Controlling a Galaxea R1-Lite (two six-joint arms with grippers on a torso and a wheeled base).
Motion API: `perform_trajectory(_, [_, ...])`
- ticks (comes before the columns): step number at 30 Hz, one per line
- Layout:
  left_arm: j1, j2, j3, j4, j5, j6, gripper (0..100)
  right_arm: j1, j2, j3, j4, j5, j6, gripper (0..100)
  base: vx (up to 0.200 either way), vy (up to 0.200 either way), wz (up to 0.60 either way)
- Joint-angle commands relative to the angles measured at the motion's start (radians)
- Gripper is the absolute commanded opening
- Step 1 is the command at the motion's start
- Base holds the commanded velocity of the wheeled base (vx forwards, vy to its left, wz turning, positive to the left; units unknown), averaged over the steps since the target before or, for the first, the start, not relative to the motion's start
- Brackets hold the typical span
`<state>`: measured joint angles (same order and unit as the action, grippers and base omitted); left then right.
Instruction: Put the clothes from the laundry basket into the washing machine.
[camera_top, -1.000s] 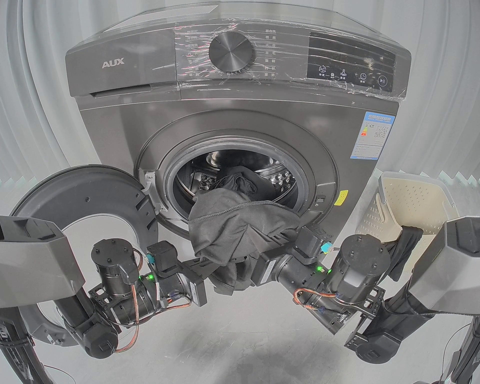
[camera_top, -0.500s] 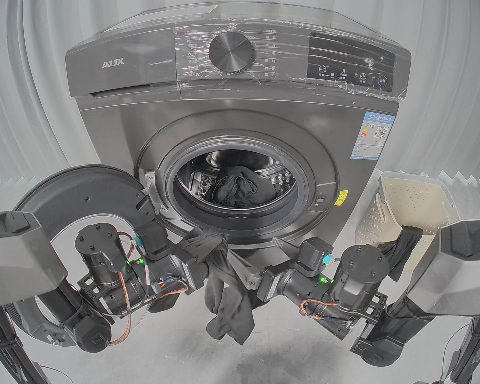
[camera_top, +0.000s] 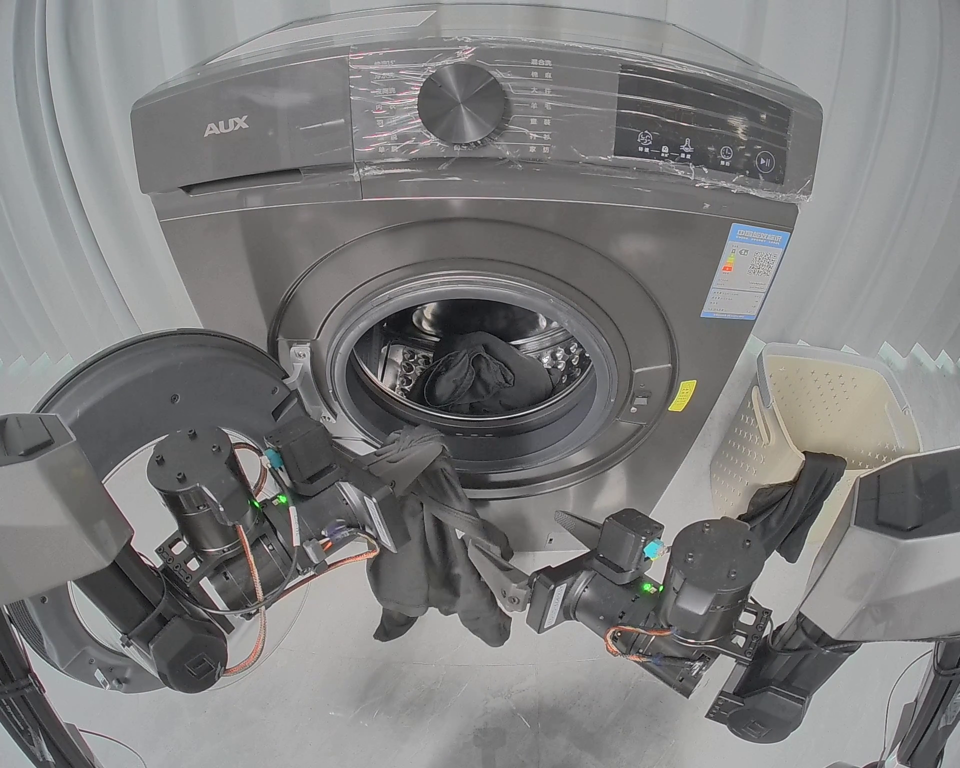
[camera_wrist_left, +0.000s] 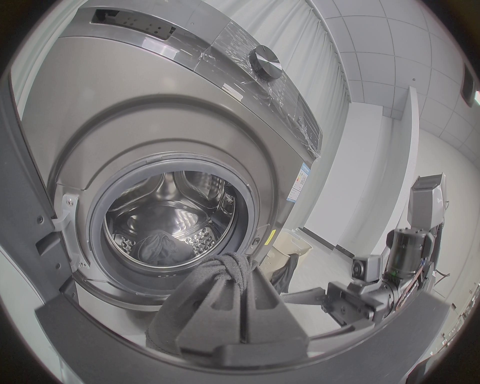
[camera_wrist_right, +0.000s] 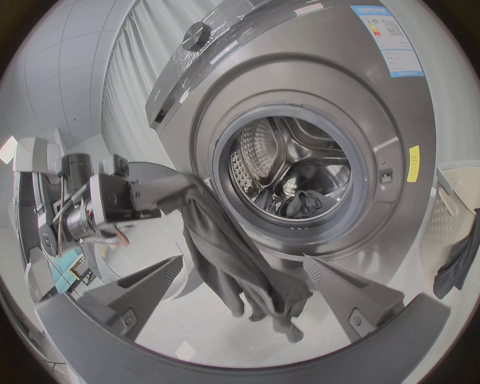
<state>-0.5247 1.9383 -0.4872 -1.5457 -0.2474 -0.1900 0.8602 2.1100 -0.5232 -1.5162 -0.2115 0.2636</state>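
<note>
1. The washing machine (camera_top: 250, 250) is a boxy front-loader in brushed dark-grey metal. It has a round, finely ribbed dial (camera_top: 462, 104), and crinkled clear film (camera_top: 560, 150) is stretched over its control panel.
2. Its round door (camera_top: 150, 390), a thick grey disc, stands swung wide open on the robot's left. The circular opening shows a polished steel drum (camera_top: 565, 355) with rows of small perforations.
3. A dark garment (camera_top: 480, 375) lies crumpled in a soft heap on the bottom of the drum.
4. The left end effector (camera_top: 405, 465) is clamped on a bunched fold of a grey garment (camera_top: 430, 560). It is just below the lip of the opening, outside the drum. The left wrist view shows the cloth gathered into a rope-like knot over the closed tips.
5. The grey garment is a matte, soft knit. It hangs from that grip in long limp folds toward the smooth pale floor (camera_top: 450, 700), its ragged lower ends dangling free of it.
6. The right end effector (camera_top: 513, 531) sits low in front of the machine. Its wedge-shaped fingers (camera_wrist_right: 350, 295) with textured pads are spread wide and grip nothing. The hanging cloth falls between them, and whether it brushes one cannot be told.
7. The laundry basket (camera_top: 830, 400) stands to the right of the machine. It is cream plastic with a rounded rim and perforated walls. A dark cloth (camera_top: 800, 500) drapes over its near rim.
</note>
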Motion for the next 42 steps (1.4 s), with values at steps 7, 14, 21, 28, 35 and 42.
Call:
perform_trajectory(7, [-0.001, -0.009, -0.060, -0.001, 0.025, -0.002, 0, -0.044, 0.024, 0.097, -0.025, 0.009, -0.003, 100, 0.000, 0.000, 0.00])
perform_trajectory(14, [-0.003, -0.002, -0.099, 0.001, 0.048, -0.009, 0, -0.081, 0.062, 0.109, -0.025, 0.017, -0.018, 100, 0.000, 0.000, 0.00])
perform_trajectory(21, [-0.001, -0.002, -0.108, 0.001, 0.048, -0.009, 0, -0.082, 0.142, 0.088, -0.025, 0.030, -0.023, 100, 0.000, 0.000, 0.00])
perform_trajectory(28, [-0.001, -0.009, -0.108, 0.001, 0.048, -0.009, 0, -0.076, 0.196, 0.052, -0.025, 0.055, -0.034, 100, 0.000, 0.000, 0.00])
perform_trajectory(35, [-0.001, -0.010, -0.106, 0.001, 0.050, -0.009, 0, -0.072, 0.240, 0.017, -0.025, 0.063, -0.037, 100, 0.000, 0.000, 0.00])
perform_trajectory(42, [-0.001, -0.012, -0.106, -0.001, 0.050, -0.009, 0, -0.086, 0.297, -0.077, -0.027, 0.080, -0.057, 100, 0.000, 0.000, 0.00])
